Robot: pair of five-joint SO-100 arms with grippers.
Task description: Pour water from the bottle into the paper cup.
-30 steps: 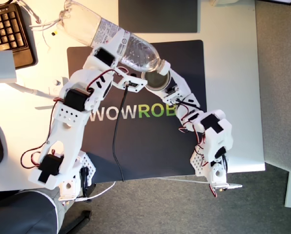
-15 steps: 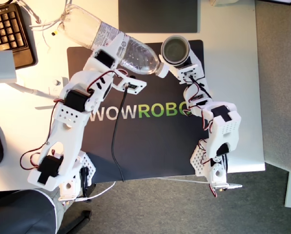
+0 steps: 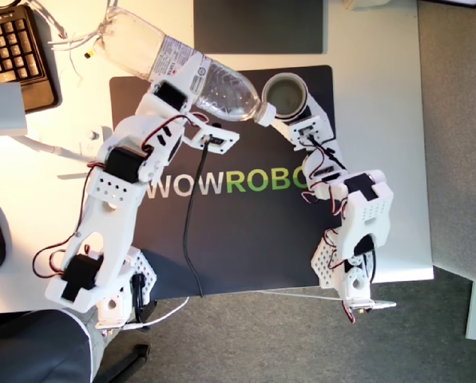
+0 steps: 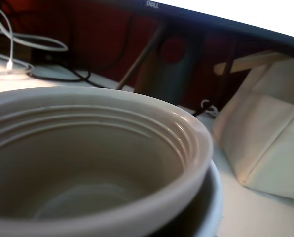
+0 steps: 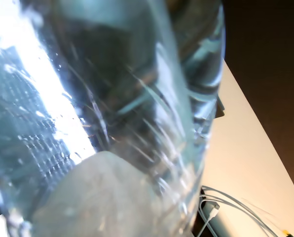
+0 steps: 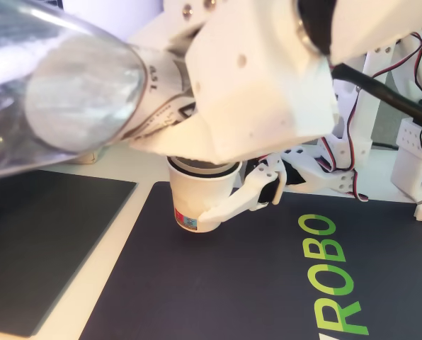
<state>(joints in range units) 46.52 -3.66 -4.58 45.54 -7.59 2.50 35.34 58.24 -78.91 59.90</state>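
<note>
1. Bottle point(image 3: 194, 73) lies tipped in your first gripper point(image 3: 192, 104), jaws clamped round its label band, capped neck just beside the paper cup point(image 3: 287, 93).
2. Your second gripper point(image 6: 229, 205) is closed around the cup, upright above the dark mat point(image 3: 246, 231).

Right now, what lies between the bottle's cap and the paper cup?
Nothing: in the exterior view the white cap of the bottle sits right at the rim of the paper cup, with no object between them.
</note>
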